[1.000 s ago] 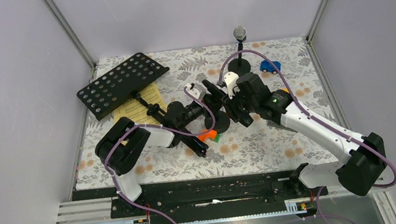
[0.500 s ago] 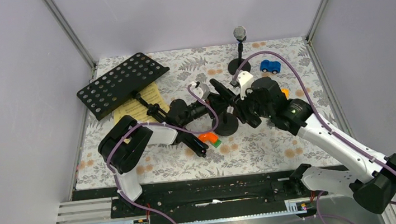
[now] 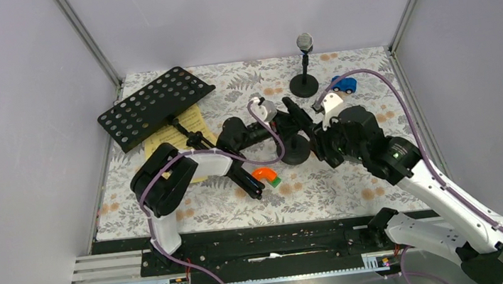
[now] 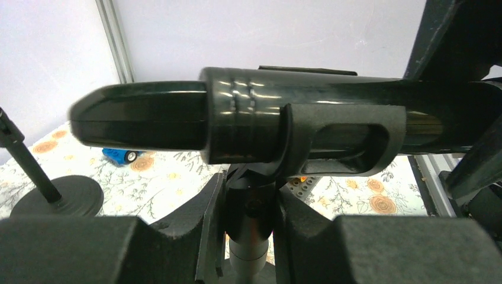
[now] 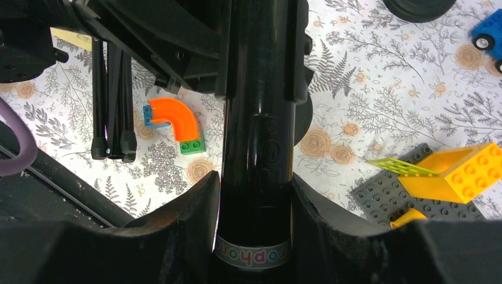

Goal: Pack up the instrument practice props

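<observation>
Centrally over the table (image 3: 311, 186), the black microphone (image 4: 237, 121) lies level in the clip of a black mic holder (image 4: 340, 139), whose round base is held above the floral cloth. The right claw (image 5: 254, 236) is clamped around the microphone's body. The left claw (image 4: 247, 236) is pinched on the holder's stem just below the clip.

At 12 o'clock from there, the silver microphone (image 3: 304, 41) stands upright in a second holder (image 3: 304, 86). The blue toy car (image 3: 344, 85) sits at 1 o'clock and the orange curved block (image 3: 264, 175) at 7 o'clock. The perforated music rack (image 3: 155, 104) lies at 10 o'clock, its stem crossing the yellow pages (image 3: 183, 132).
</observation>
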`<control>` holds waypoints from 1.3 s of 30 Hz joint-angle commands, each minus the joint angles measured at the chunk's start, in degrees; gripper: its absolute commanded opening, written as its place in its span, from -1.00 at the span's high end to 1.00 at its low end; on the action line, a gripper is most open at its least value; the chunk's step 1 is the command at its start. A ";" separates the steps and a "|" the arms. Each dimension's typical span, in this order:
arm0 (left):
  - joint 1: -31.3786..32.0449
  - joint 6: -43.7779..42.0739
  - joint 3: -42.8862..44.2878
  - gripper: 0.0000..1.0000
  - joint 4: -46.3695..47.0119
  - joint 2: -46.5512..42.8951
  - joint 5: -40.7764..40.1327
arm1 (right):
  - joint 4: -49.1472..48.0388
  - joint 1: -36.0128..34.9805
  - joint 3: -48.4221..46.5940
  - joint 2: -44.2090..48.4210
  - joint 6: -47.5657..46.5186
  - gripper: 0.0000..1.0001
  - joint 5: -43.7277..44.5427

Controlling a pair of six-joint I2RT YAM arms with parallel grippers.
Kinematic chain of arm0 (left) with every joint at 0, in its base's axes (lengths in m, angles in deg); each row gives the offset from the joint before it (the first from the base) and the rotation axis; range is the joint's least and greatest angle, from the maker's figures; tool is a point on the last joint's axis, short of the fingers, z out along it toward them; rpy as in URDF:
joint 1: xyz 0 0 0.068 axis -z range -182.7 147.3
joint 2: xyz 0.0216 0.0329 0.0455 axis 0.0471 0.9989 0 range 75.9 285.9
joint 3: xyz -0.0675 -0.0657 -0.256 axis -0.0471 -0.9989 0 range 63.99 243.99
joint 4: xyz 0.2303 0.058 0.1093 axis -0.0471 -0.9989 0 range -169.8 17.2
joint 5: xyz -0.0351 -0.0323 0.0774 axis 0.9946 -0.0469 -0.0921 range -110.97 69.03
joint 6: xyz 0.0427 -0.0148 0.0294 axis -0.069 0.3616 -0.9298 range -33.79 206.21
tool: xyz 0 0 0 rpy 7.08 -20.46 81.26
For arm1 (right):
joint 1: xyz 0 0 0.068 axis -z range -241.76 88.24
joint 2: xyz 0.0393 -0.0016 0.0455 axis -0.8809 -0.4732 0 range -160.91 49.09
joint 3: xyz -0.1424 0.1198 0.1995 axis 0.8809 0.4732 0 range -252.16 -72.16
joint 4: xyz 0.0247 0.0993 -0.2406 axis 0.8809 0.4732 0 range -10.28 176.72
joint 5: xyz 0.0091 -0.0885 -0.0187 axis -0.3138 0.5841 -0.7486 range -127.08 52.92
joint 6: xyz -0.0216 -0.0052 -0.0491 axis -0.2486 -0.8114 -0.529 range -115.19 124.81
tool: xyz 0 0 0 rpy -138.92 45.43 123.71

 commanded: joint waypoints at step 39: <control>-15.06 -5.25 12.70 -0.80 -16.87 3.30 -13.59 | -28.27 -0.76 18.29 -13.11 31.17 1.00 16.30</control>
